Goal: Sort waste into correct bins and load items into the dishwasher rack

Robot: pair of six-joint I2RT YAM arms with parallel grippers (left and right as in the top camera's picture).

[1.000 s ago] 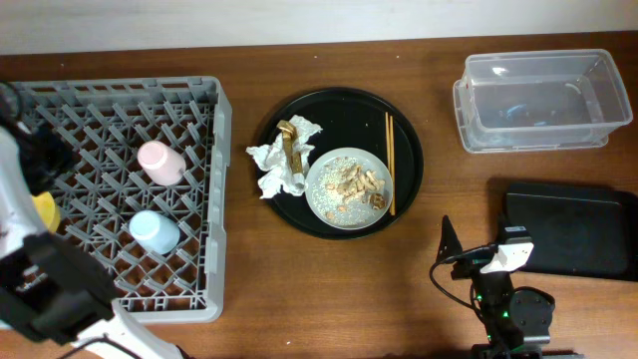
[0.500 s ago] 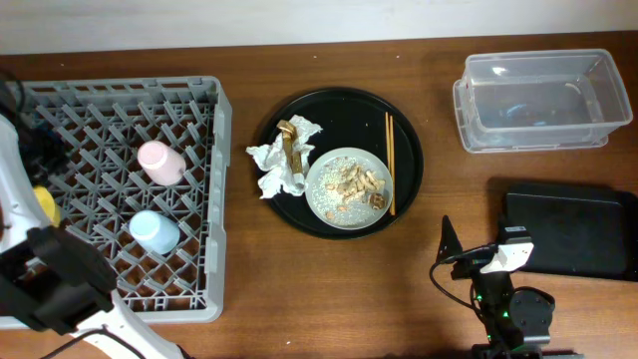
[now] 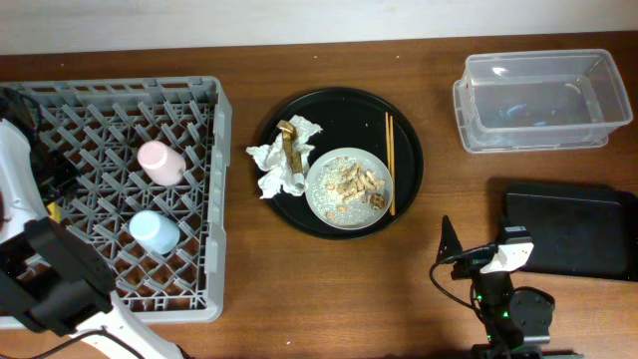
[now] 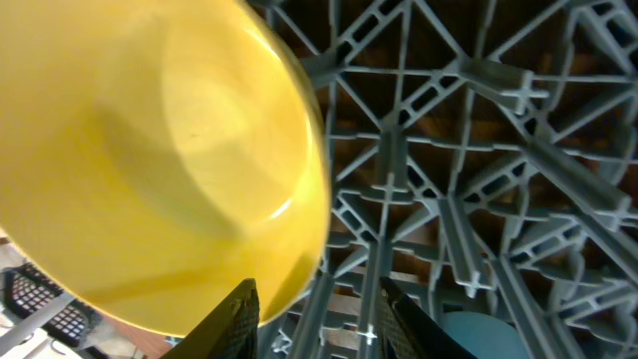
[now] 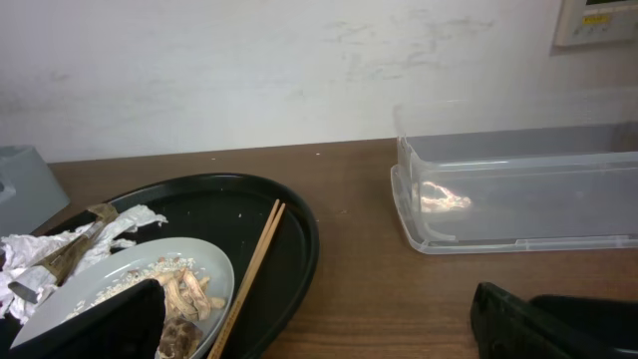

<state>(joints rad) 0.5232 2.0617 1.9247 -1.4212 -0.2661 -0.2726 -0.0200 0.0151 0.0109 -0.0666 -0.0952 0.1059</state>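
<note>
**Left tool (image 4: 314, 291).** The yellow bowl (image 4: 150, 160) sits directly against it. The bowl spreads from between the fingers toward 10 o'clock and fills the upper left of the wrist view. Its rim runs down between the two fingers. The jaws stand partly closed around that rim but do not grip it.

- The bowl is round, smooth and glossy, and is tilted on edge over the rack (image 4: 478, 150).
- The rack is a square grey plastic crate with a lattice of crossed ribs and pegs. It lies at 9 o'clock on the brown wooden counter (image 3: 299, 289).
- From overhead, only a sliver of yellow shows at the rack's 9 o'clock edge, beside the arm.
- The blue cup (image 3: 155, 231) stands in the rack toward 6 o'clock. The pink cup (image 3: 159, 162) is just at its 12 o'clock.

**Right tool (image 5: 317, 294).** The jaws are spread fully apart and hold nothing. The tool sits low at the counter's 5 o'clock.

- A round black tray (image 5: 299, 239) lies at its 10 o'clock.
- The tray carries a pale speckled plate (image 5: 150, 261) with beige food scraps (image 5: 184, 289).
- Thin straight wooden chopsticks (image 5: 254, 259) lie at the plate's 3 o'clock edge.
- Crumpled white napkins (image 5: 40, 249) lie at the plate's 10 o'clock, with a brown-gold wrapper (image 3: 291, 145) on them.
- A clear, rimmed plastic tub (image 5: 518, 189) lies at the tool's 1 o'clock.
- A flat black container (image 3: 573, 231) lies at the tool's 3 o'clock.
</note>
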